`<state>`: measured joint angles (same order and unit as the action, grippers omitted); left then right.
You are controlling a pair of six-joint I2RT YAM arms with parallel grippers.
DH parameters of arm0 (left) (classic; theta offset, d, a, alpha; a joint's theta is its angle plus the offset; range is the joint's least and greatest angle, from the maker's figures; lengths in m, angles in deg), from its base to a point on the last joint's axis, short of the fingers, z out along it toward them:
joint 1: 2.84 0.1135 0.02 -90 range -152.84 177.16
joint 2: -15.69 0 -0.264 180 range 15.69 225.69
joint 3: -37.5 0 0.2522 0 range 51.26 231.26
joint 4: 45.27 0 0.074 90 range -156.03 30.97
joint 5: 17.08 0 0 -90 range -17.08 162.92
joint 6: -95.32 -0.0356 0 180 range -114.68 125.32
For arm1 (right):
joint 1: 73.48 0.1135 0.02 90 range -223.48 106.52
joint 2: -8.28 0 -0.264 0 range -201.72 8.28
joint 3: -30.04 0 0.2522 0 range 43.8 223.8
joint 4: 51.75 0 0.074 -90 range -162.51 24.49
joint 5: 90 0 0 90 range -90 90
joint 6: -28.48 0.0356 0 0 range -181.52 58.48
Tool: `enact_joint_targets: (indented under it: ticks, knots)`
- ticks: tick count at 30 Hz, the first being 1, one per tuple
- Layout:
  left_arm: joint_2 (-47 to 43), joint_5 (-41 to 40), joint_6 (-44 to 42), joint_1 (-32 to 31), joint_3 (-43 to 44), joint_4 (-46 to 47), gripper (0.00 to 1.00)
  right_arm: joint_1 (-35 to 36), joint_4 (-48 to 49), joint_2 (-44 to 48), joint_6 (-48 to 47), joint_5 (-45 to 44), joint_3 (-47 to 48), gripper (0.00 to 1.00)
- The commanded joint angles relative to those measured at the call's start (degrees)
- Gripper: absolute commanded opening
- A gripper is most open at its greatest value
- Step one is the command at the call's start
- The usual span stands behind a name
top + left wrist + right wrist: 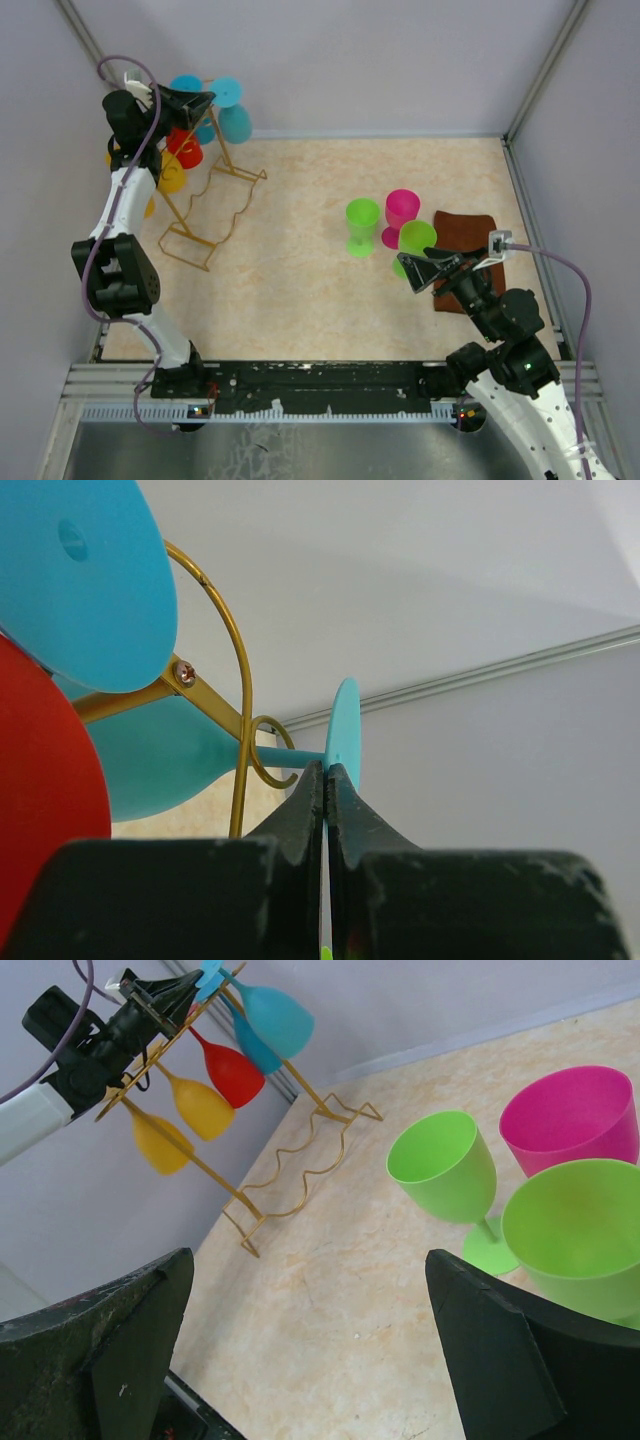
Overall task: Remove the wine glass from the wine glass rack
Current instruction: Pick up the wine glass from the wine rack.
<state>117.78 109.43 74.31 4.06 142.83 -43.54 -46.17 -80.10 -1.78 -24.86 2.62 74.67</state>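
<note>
Grasp step; my left gripper (327,780) pinched shut on foot of blue glass (343,730); glass hanging on rack (205,702), far left; next I judge: slide stem (292,752) clear of hook (262,770); right gripper (308,1260) wide, empty.

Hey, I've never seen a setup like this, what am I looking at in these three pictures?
Two robot arms are bolted at the near edge of a table. One picture looks down from above; the other two come from cameras on each wrist. The left gripper is pinched shut on the foot of a blue wine glass hanging on the golden wire rack, beside a red glass and yellow ones. The right gripper is open, holding nothing. On the table stand two green glasses and a pink one, by a brown cloth.
</note>
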Motion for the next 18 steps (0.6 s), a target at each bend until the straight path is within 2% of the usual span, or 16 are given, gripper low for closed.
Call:
enact_joint_targets:
  ticks: [1, 18]
  knots:
    - [-0.6, 2.0, 0.6, -0.1, -0.5, 0.3, 0.0, 0.1, 3.0, 0.7, 0.3, -0.5, 1.8, 0.99]
    - [1.2, 1.0, 0.9, -1.2, 2.1, -0.9, 0.0, 0.0, 1.6, 0.8, 0.4, -1.0, 2.4, 0.99]
